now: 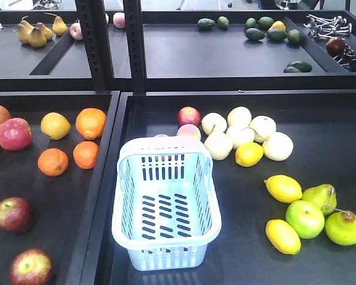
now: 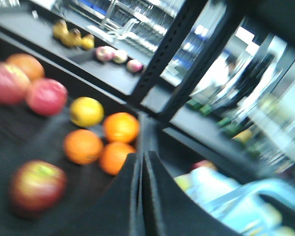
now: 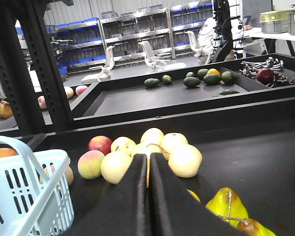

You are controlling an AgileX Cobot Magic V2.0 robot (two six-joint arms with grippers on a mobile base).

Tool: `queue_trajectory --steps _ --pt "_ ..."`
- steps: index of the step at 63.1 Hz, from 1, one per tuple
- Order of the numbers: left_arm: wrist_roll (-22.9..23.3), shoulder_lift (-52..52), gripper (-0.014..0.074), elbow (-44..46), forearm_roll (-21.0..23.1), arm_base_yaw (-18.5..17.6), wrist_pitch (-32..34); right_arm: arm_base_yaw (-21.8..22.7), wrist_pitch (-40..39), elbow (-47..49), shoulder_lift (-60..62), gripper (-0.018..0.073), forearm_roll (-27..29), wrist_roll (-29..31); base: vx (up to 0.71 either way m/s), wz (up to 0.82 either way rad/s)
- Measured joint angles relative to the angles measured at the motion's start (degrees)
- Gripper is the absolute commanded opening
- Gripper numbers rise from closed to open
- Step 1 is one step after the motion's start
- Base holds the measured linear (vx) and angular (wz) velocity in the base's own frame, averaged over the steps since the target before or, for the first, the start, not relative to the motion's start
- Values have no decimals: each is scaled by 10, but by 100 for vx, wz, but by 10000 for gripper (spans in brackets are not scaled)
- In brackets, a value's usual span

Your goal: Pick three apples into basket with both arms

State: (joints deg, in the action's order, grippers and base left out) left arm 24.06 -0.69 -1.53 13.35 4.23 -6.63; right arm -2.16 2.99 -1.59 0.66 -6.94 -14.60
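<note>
The left gripper [image 2: 140,160] and right gripper [image 3: 148,160] have matte black, wedge-shaped fingers [image 3: 130,206].

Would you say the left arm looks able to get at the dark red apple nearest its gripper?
Probably yes: the apple lies apart from the oranges with nothing over it, though the left gripper is shut and would need to open first.

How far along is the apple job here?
Done: nothing, the basket holds no fruit. In hand: nothing, the left gripper and right gripper are shut and empty. Left: all three; a dark red apple and a second apple below it lie in the left bin, a third, red one at its top left.
</note>
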Motion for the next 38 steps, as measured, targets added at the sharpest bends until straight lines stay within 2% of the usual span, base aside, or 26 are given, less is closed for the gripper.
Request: queue_trajectory --steps 5,17,31,38 --pt "13 0 -6 0 45 0 7 0 0 0 0 -4 0 0 0 0" --pt "25 0 -6 0 104 0 35 0 0 0 0 -4 0 0 0 0" --pt "87 0 -6 7 293 0 48 0 0 0 0 -4 0 0 0 0" --pt "87 0 -6 45 338 0 48 0 0 0 0 -4 0 0 0 0"
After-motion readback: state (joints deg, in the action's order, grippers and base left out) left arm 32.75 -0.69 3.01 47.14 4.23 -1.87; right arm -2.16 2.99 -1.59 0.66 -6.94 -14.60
